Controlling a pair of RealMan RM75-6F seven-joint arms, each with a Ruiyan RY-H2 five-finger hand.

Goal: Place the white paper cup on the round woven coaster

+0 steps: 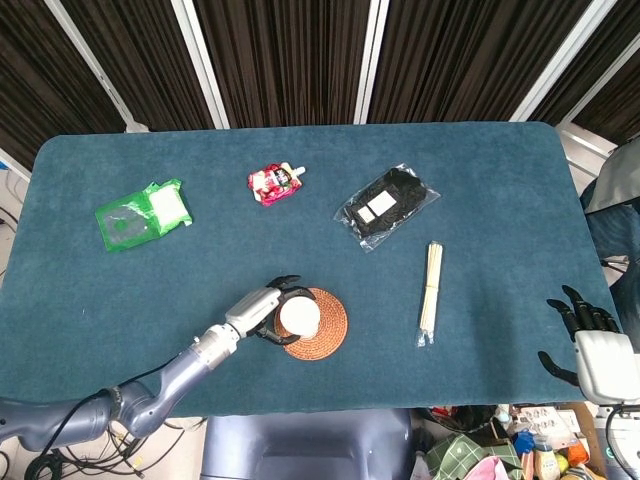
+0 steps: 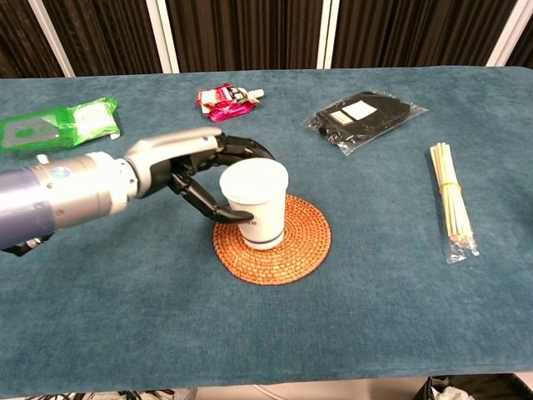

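A blue-clothed table (image 1: 480, 180) is bearing everything. The left hand (image 2: 196, 167) is gripping the white paper cup (image 2: 255, 202), upright on the round woven coaster (image 2: 300, 246) toward its nine o'clock edge. The right hand (image 1: 585, 335) is idling open at the table's four o'clock corner.

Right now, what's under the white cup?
The round woven coaster lies under the white paper cup, which the left hand holds. The cup's base hides any contact.

Light is bright and even from above. Under the left hand (image 2: 204, 171) lies only a soft shadow. Both views are sharp, without glare.
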